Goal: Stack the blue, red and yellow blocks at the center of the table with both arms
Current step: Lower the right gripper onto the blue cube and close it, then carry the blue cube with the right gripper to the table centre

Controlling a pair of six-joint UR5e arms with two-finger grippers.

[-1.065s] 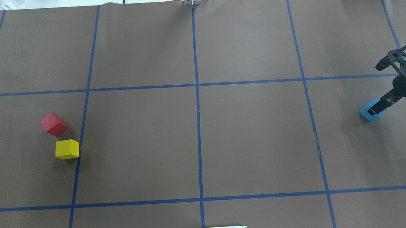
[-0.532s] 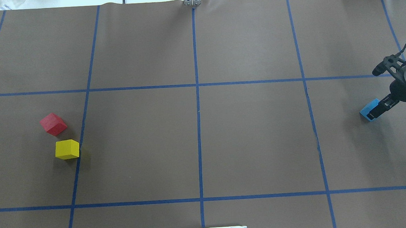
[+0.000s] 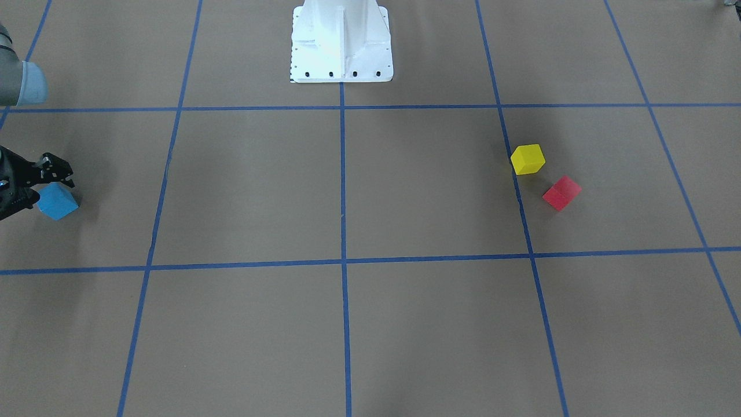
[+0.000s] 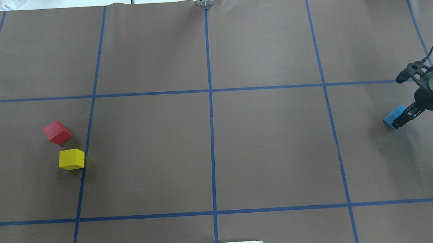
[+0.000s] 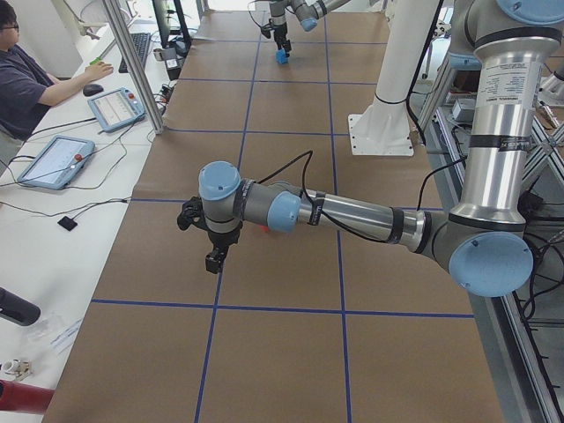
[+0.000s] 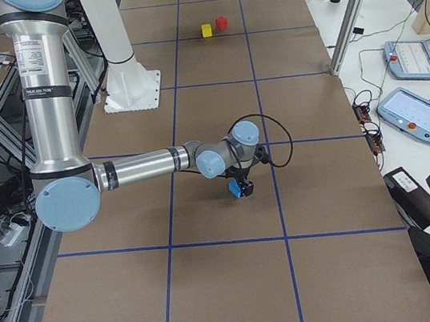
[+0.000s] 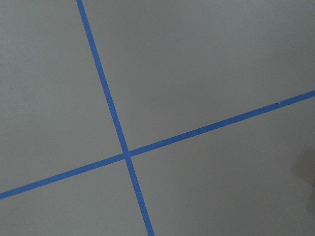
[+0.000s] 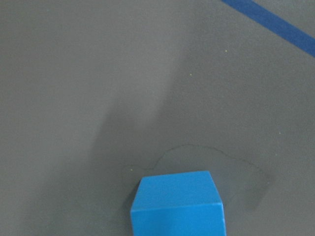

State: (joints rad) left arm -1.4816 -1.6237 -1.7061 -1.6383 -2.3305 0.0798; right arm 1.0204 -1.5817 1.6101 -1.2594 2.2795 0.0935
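Observation:
The blue block (image 4: 391,119) sits on the brown table at the far right, and also shows in the front view (image 3: 58,202) and low in the right wrist view (image 8: 177,206). My right gripper (image 4: 398,121) is down at it, open, with one finger on either side. The red block (image 4: 56,132) and the yellow block (image 4: 71,159) lie close together at the far left. My left gripper (image 5: 214,260) shows only in the exterior left view, hovering above the table, and I cannot tell whether it is open or shut. Its wrist view shows only crossed tape lines.
Blue tape lines (image 4: 211,118) divide the table into a grid, with the centre crossing between the blocks. The white robot base (image 3: 341,40) stands at the near edge. An operator (image 5: 26,84) and tablets sit beside the table's far side.
My right gripper has come down lower over the blue block and now straddles it. The blocks have not moved.

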